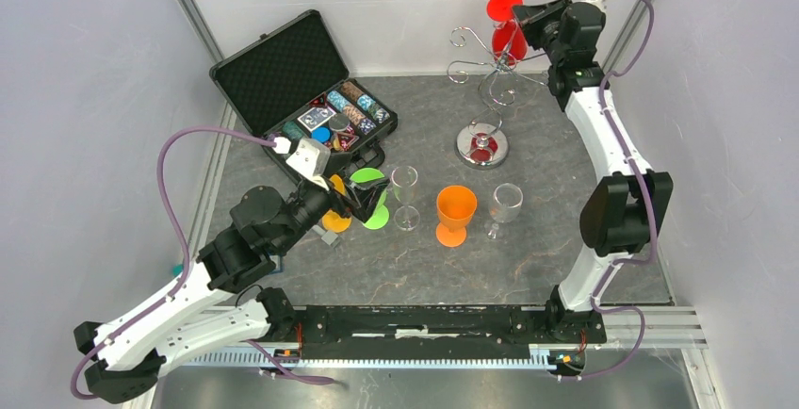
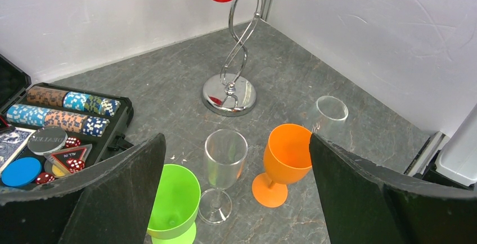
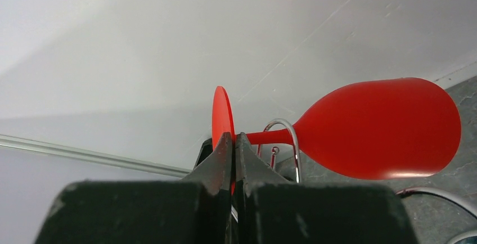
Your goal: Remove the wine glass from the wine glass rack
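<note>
The red wine glass [image 1: 510, 41] hangs upside down from a curled arm at the top of the chrome wine glass rack [image 1: 482, 141], at the back of the table. My right gripper [image 1: 529, 15] is up at the rack's top, shut on the glass's round foot. In the right wrist view the gripper [image 3: 233, 138] pinches the thin red disc edge-on, and the glass's bowl [image 3: 382, 129] lies to the right with the stem inside a wire loop. My left gripper [image 1: 363, 197] stands open high over the table, with nothing between its fingers [image 2: 129, 188]. The left wrist view shows the rack [image 2: 229, 93] ahead.
An open black case of poker chips [image 1: 301, 89] sits at the back left. Standing in a row in front of the rack are a green glass [image 2: 171, 199], a clear flute [image 2: 225, 157], an orange glass [image 2: 288, 154] and a clear glass [image 2: 329, 114].
</note>
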`<state>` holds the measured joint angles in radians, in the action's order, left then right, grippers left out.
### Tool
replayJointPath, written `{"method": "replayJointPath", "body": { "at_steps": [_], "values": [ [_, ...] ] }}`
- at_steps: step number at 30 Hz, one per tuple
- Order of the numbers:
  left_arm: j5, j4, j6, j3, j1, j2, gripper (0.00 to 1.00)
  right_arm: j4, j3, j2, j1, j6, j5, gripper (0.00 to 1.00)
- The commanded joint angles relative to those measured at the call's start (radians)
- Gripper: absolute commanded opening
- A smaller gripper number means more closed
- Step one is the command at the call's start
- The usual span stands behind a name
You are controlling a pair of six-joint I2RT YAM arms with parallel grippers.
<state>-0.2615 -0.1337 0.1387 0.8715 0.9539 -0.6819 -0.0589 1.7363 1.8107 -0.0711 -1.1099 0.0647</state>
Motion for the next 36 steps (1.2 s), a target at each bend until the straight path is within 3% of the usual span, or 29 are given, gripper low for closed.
{"method": "replayJointPath", "body": {
  "at_steps": [1, 7, 19, 36],
  "values": [
    [-0.02, 0.005, -0.034, -0.006, -0.003, 0.013, 1.0, -0.067, -0.035, -0.087, 0.002, -0.005, -0.04, 0.0],
    [-0.018, 0.009, -0.033, -0.009, -0.001, 0.013, 1.0, -0.069, -0.101, -0.144, 0.003, -0.01, -0.078, 0.0],
    [-0.013, 0.012, -0.03, -0.011, -0.001, 0.012, 1.0, -0.122, -0.198, -0.188, -0.003, -0.104, 0.046, 0.0],
    [-0.022, 0.011, -0.031, -0.011, -0.002, 0.015, 1.0, -0.205, -0.081, -0.074, -0.013, -0.178, 0.155, 0.0]
  ]
}}
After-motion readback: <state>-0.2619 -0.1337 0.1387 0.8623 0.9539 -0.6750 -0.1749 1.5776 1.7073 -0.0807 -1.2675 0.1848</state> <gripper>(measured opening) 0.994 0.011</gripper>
